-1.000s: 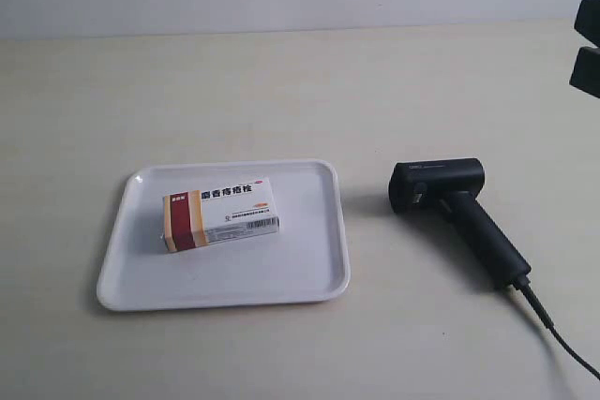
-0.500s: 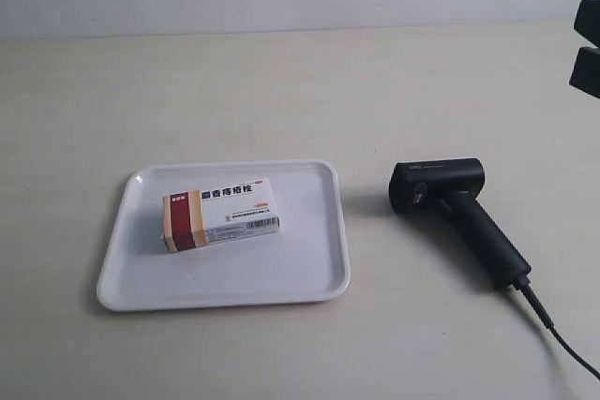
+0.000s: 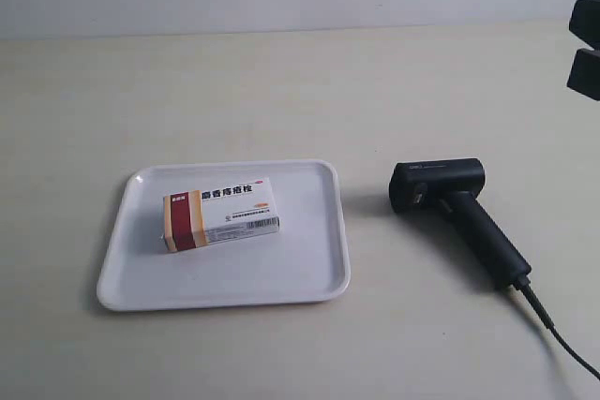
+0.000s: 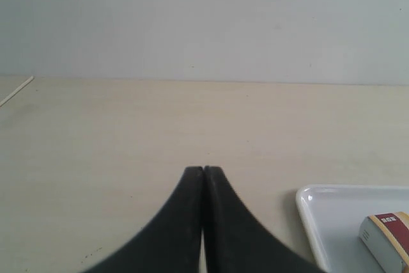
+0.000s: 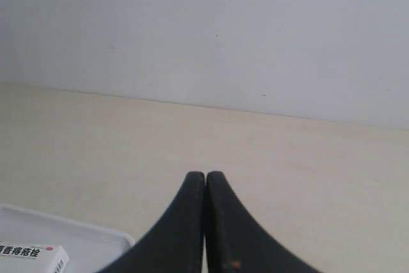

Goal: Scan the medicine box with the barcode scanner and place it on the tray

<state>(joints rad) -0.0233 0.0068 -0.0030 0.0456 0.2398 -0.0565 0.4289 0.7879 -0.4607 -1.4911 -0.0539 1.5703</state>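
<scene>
The medicine box (image 3: pixel 221 214) lies flat inside the white tray (image 3: pixel 309 278), its red and orange band toward the exterior view's left. The black barcode scanner (image 3: pixel 457 208) lies on the table to the tray's right, its cable trailing to the lower right corner. My left gripper (image 4: pixel 204 170) is shut with nothing between its fingers; the tray's corner (image 4: pixel 307 199) and the box's end (image 4: pixel 386 238) show beside it. My right gripper (image 5: pixel 205 174) is shut and empty too, with the tray's rim (image 5: pixel 108 234) and the box (image 5: pixel 32 255) low in its view. Neither gripper touches anything.
A beige tabletop (image 3: pixel 281 91) runs back to a pale wall. A dark part of an arm (image 3: pixel 586 49) shows at the exterior view's right edge, above and behind the scanner.
The dark arm part at the exterior view's right edge has barely moved. The box, tray and scanner have not moved.
</scene>
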